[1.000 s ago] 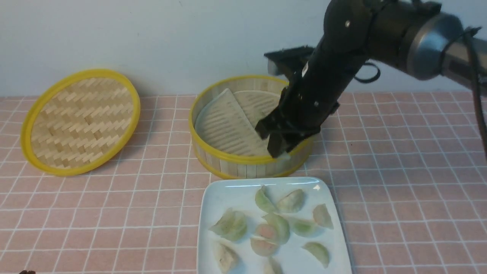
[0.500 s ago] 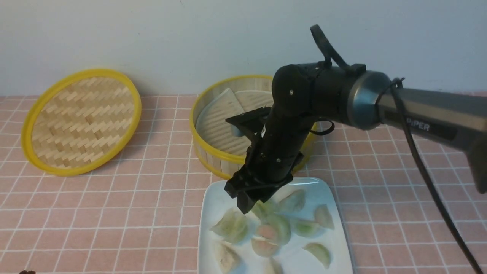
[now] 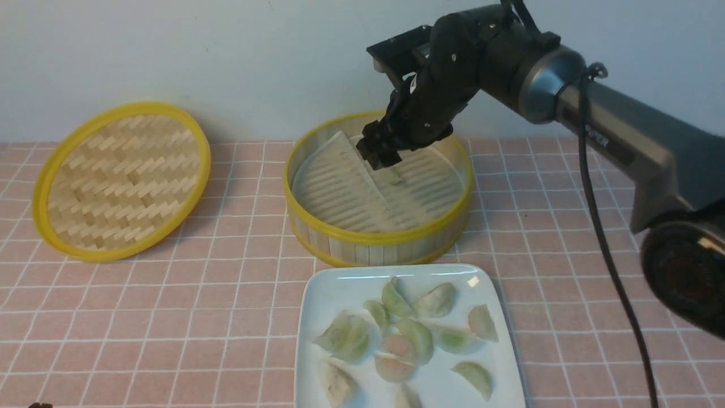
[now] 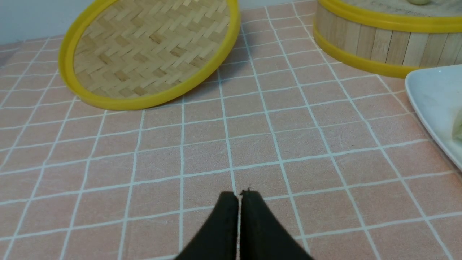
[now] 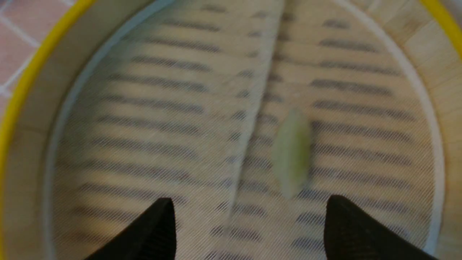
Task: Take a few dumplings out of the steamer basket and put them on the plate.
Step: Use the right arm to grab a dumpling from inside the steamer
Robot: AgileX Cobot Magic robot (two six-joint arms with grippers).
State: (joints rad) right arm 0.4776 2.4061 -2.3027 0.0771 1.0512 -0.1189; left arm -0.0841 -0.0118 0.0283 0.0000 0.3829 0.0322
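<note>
The steamer basket (image 3: pixel 374 238) stands mid-table with one pale green dumpling (image 3: pixel 392 177) on its slatted floor. My right gripper (image 3: pixel 378 157) hangs just above that dumpling, open and empty. In the right wrist view the dumpling (image 5: pixel 291 155) lies a little ahead of the open gripper (image 5: pixel 249 213), nearer one fingertip (image 5: pixel 339 213), inside the basket wall (image 5: pixel 21 90). In front of the basket, the white plate (image 3: pixel 317 286) carries several dumplings (image 3: pixel 416 334). My left gripper (image 4: pixel 239 196) is shut and empty, low over the tablecloth.
The woven bamboo lid (image 3: pixel 122 180) leans tilted at the back left, also in the left wrist view (image 4: pixel 148 54). A pale mesh liner (image 3: pixel 334 187) lies creased on the basket floor. The right arm (image 3: pixel 623 141) spans the right side above the table.
My right gripper went from the basket's front to the plate, opened and left a dumpling there. It then swung up and back over the basket, jaws wide.
</note>
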